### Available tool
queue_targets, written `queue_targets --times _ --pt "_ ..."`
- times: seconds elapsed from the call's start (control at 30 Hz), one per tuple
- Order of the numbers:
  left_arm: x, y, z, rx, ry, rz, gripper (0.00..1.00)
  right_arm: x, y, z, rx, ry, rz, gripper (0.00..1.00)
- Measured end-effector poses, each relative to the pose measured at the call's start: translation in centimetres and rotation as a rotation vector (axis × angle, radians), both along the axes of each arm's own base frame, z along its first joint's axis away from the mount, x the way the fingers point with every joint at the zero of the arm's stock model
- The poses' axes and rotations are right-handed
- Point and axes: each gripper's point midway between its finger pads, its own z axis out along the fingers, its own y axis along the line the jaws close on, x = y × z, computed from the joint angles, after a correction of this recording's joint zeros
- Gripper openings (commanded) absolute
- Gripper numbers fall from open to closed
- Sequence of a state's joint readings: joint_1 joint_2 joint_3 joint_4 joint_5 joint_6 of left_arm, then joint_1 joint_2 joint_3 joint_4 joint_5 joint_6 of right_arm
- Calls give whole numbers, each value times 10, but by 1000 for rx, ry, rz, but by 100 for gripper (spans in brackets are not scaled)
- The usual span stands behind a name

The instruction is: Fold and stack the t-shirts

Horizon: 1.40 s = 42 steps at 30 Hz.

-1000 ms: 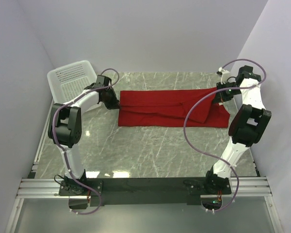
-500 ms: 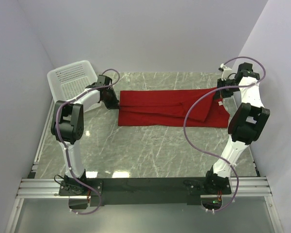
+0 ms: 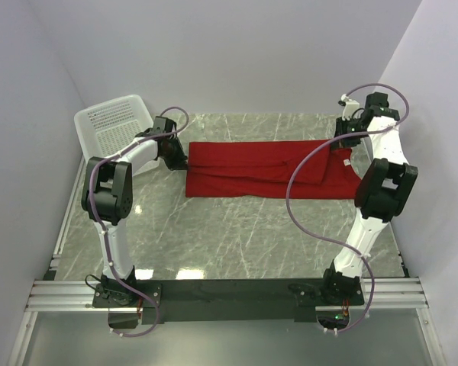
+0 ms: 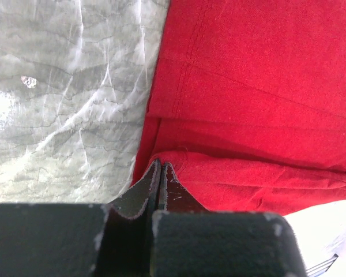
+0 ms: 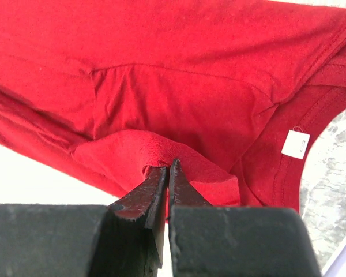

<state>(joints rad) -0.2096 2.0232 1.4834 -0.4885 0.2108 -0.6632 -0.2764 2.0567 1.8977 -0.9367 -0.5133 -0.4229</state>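
Grey marble-look table [image 3: 237,229] carries everything. Red t-shirt [image 3: 252,171] lies across the far half as a long band, already doubled lengthwise and stretched between the two arms. My read: each arm pins one end so the cloth is taut and square for the next fold. White mesh basket [image 3: 111,122] sits tilted in the far left corner, apart from the shirt, with nothing in it that I can see. Left gripper [image 4: 160,168]: jaws pressed together at the shirt's left end, a thin pinch of red edge between the tips, low over the marble. Right gripper [image 5: 168,168]: jaws closed too, clamped on a bunched lip of fabric at the collar end, with a fold curling over the tips. Small white neck label [image 5: 295,143] shows inside the collar, right of that pinch. Only one shirt in view; I'd judge the stack not started.
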Motion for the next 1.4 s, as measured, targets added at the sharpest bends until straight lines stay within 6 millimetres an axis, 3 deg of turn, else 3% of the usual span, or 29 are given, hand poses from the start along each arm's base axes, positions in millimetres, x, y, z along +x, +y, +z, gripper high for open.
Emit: queue_targets --times 0.37,0.6,0.93,1.4 --pt "1 3 0 14 1 1 1 24 -10 5 -36 -36 -115 0" --pt "8 3 -2 22 -4 -2 1 35 -4 3 -48 -44 -155 0" --pt "7 4 -7 26 10 -2 1 49 -3 -19 -79 -19 -230 0" --pt "7 4 -7 30 10 0 1 67 4 -14 -91 -62 -333 0"
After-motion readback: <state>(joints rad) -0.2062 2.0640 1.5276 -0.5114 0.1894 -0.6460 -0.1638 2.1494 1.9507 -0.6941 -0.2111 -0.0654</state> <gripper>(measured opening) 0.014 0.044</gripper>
